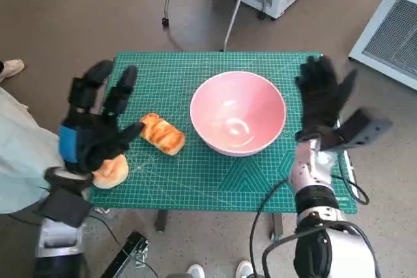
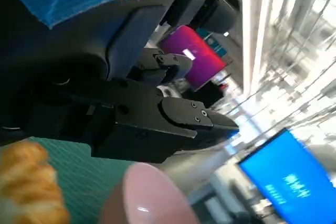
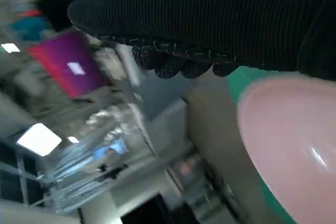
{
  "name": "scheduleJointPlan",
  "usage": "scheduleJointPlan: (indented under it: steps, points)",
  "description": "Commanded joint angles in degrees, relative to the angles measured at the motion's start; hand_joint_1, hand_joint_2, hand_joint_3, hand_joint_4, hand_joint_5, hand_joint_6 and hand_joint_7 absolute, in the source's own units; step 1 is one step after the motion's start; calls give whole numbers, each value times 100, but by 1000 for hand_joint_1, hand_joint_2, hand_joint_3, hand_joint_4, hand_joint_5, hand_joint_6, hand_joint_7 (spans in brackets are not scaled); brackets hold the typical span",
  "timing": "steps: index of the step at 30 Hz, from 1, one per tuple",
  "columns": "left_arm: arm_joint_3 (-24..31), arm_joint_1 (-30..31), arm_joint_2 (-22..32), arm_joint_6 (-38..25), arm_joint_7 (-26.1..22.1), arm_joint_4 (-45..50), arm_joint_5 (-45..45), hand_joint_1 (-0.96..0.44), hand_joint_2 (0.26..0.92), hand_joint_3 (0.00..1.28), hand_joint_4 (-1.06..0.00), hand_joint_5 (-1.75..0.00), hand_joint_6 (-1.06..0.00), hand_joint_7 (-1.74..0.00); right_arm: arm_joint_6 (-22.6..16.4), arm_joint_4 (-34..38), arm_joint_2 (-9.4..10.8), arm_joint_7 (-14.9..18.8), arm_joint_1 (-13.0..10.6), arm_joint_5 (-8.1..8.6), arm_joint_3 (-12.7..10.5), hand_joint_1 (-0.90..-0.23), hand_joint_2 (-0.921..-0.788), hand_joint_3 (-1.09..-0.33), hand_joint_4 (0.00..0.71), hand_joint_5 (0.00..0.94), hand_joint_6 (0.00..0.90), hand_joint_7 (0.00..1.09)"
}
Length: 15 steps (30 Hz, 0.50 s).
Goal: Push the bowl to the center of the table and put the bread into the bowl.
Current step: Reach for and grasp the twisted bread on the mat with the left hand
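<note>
- The bowl (image 1: 238, 112) sits near the middle of the counter (image 1: 195, 180), so the push looks done.
- Both are released and hold nothing: left robot hand (image 1: 98, 125), right robot hand (image 1: 324, 99).
- Next, the left one should likely grasp the bread (image 1: 162, 134).

From the head we look steeply down on the bench (image 1: 215, 180). Both wrist cameras sit close behind their hands, tilted; all three share the pink bowl (image 1: 238, 112).
</note>
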<state>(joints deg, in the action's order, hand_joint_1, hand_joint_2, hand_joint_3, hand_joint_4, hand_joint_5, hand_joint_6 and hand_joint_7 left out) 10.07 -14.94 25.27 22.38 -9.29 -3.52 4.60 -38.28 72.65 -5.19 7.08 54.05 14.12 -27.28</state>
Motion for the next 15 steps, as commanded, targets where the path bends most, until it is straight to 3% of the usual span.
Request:
scheduleJointPlan:
  steps: [1,4,6,11,15]
  points:
    - [-44,-345,461,-121,-189,52,320,-54,881,107,-342,-28,-49,-768,-669,-237,-95,221,-359,-329,348,-509,-921,-819,373,43,159,661]
    - [-128,-535,802,-140,-359,-59,577,-43,871,98,-351,-33,-56,-768,-1162,-503,-249,536,-567,-559,648,-532,-921,-786,380,40,173,657]
    - [-218,-703,1055,-181,-492,-165,814,-40,866,91,-357,-37,-64,-756,-1475,-745,-393,917,-735,-613,821,-552,-921,-773,375,35,165,651]
    - [-460,-1002,1372,-367,-728,-307,1181,-38,866,61,-364,-37,-116,-659,-1834,-1158,-503,1482,-979,-428,983,-589,-921,-754,378,32,150,651]
    - [-715,-1234,1553,-473,-910,-428,1457,-36,864,36,-352,-21,-176,-552,-1981,-1501,-492,1547,-1156,-417,1106,-599,-921,-747,370,26,144,655]
